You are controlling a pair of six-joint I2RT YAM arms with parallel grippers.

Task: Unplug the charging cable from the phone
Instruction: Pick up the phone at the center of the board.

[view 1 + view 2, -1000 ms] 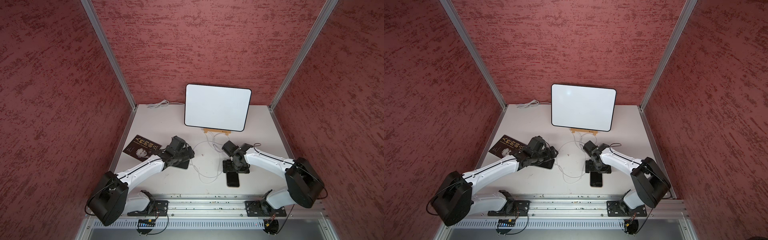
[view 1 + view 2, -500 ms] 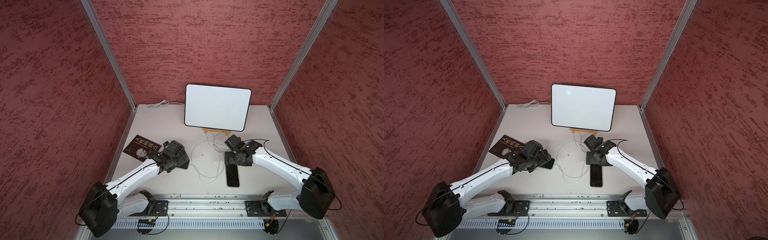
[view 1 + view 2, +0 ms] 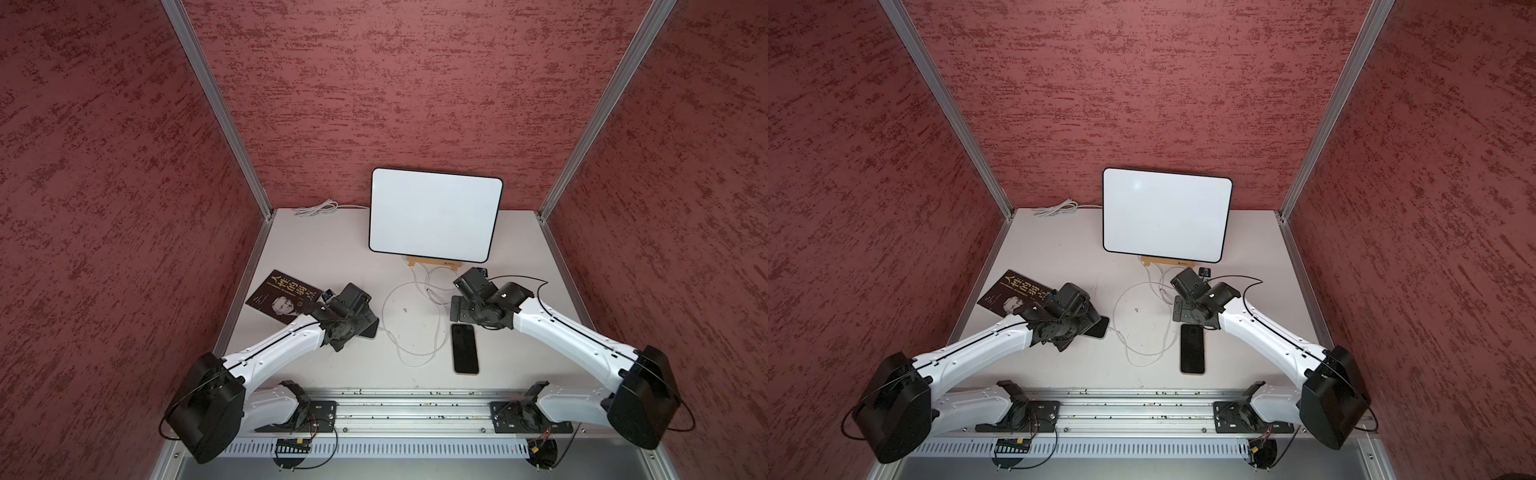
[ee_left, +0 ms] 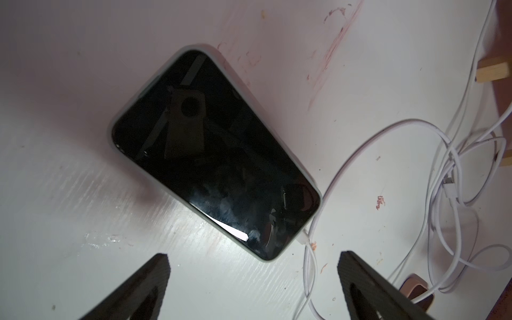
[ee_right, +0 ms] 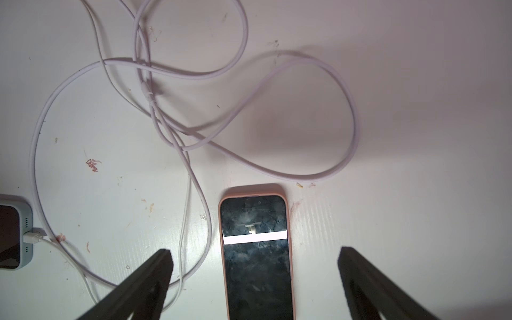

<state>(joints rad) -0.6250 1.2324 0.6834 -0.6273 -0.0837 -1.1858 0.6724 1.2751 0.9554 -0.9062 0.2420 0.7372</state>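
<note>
A dark-screened phone [image 4: 213,152] in a pale case lies flat on the table. A white charging cable's plug [image 4: 303,238] sits in its end. My left gripper [image 4: 253,257] hangs open just above that end, touching nothing. In both top views the left wrist covers most of this phone [image 3: 370,330] [image 3: 1100,327]. A second phone [image 5: 257,249] in a pink case lies on the table, lower than and to the near side of the wide-open fingers of my right gripper [image 5: 255,257], which holds nothing. The right wrist view also catches the pale phone's plugged end [image 5: 33,237] at the picture's edge.
Loose white cable loops [image 3: 415,365] and a free connector [image 5: 146,91] lie between the two phones. A dark book [image 3: 284,297] lies at the left. A whiteboard [image 3: 434,214] leans on a wooden stand [image 3: 432,262] at the back, with a coiled cable [image 3: 316,208] beside it.
My right gripper has drawn back from over the pink phone toward the whiteboard. The left arm has swung a little toward the near side, its gripper still over the pale phone.
</note>
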